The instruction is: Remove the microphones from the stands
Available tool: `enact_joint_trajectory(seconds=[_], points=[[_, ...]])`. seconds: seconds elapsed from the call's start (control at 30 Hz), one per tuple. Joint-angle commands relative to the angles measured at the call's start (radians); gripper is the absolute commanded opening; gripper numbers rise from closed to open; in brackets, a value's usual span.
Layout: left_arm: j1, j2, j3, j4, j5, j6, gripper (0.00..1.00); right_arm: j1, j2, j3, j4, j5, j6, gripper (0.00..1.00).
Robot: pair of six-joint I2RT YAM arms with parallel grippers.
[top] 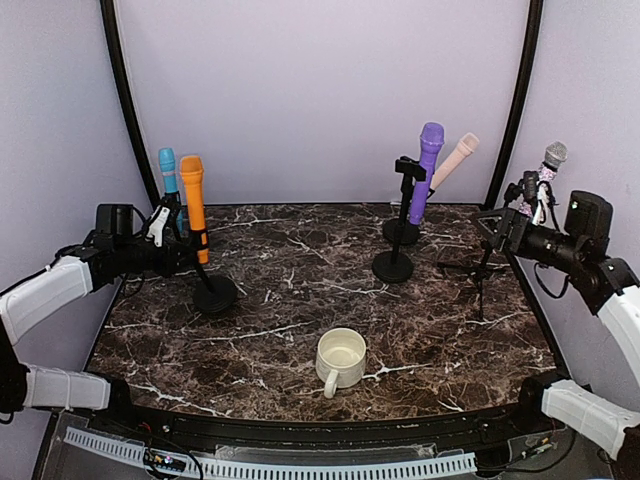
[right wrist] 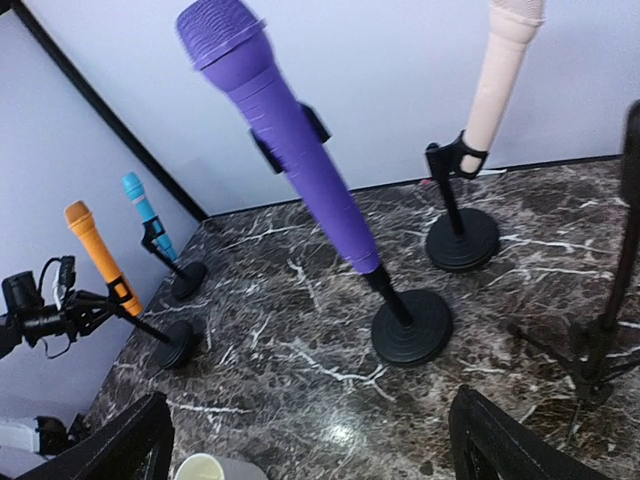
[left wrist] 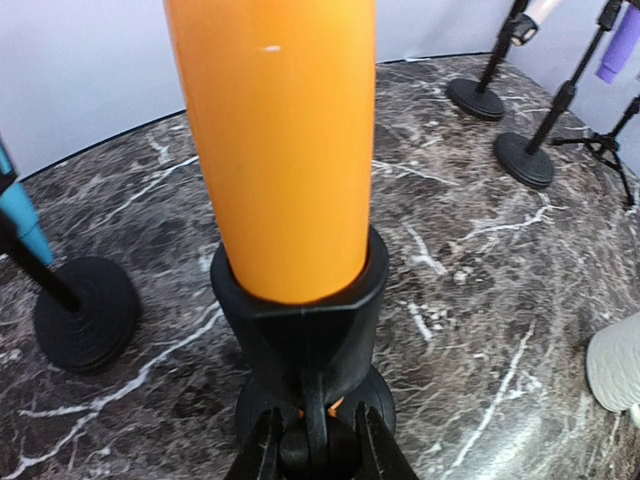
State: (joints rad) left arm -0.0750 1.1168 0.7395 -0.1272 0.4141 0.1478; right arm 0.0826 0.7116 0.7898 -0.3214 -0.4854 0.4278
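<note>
At table left, the stand point(top: 215, 294) is being used to carry the orange mic point(top: 193, 195), seated upright in its clip point(left wrist: 300, 310) and not yet out. Left gripper point(left wrist: 312, 452) is being presented low, at the joint under the clip. Its fingers point(left wrist: 262, 455) are being set close either side of that joint; they are clamped on it. Right gripper point(right wrist: 310, 425) is being shown spread wide with nothing between the fingers, near the tripod at table right.

Judgement: the stand is being braced low, so the mic body is best taken above the clip and drawn up along its own axis. The base is small and is likely to be tipped by any side load. Blue mic point(top: 167, 168) is being crowded just behind, so the lift path needs watching there.

Surface and room: pale lilac walls point(top: 320, 80) are being used as backdrop on three sides. The dark marble-pattern table point(top: 300, 330) is being lit glossy, so bases could be pushed into a slide. Purple mic point(top: 428, 165) and beige mic point(top: 457, 158) are being parked back right, well apart from the work. A cup point(top: 340, 358) is being left near the front edge.
</note>
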Motion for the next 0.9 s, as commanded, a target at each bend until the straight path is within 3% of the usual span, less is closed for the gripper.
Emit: enact_joint_trajectory(seconds=[0.0, 0.27, 0.4, 0.53, 0.67, 0.87], points=[[-0.108, -0.047, -0.009, 0.153, 0.104, -0.073, 0.0, 0.141, 0.037, 0.01, 0.056, -0.014, 0.01, 0.97], [-0.344, 0.046, 0.059, 0.183, 0.121, -0.045, 0.0, 0.597, 0.222, 0.066, 0.217, 0.328, 0.077, 0.96], [-0.413, 0.088, 0.082, 0.171, 0.101, -0.002, 0.0, 0.789, 0.351, 0.116, 0.361, 0.47, 0.114, 0.96], [-0.475, 0.092, 0.101, 0.092, 0.071, 0.068, 0.0, 0.957, 0.486, 0.222, 0.392, 0.638, 0.117, 0.96], [-0.516, 0.09, 0.096, 0.039, 0.036, 0.112, 0.0, 1.038, 0.589, 0.291, 0.433, 0.76, 0.169, 0.97], [-0.557, 0.08, 0.075, 0.023, 0.002, 0.131, 0.0, 1.058, 0.705, 0.376, 0.494, 0.754, 0.233, 0.97]])
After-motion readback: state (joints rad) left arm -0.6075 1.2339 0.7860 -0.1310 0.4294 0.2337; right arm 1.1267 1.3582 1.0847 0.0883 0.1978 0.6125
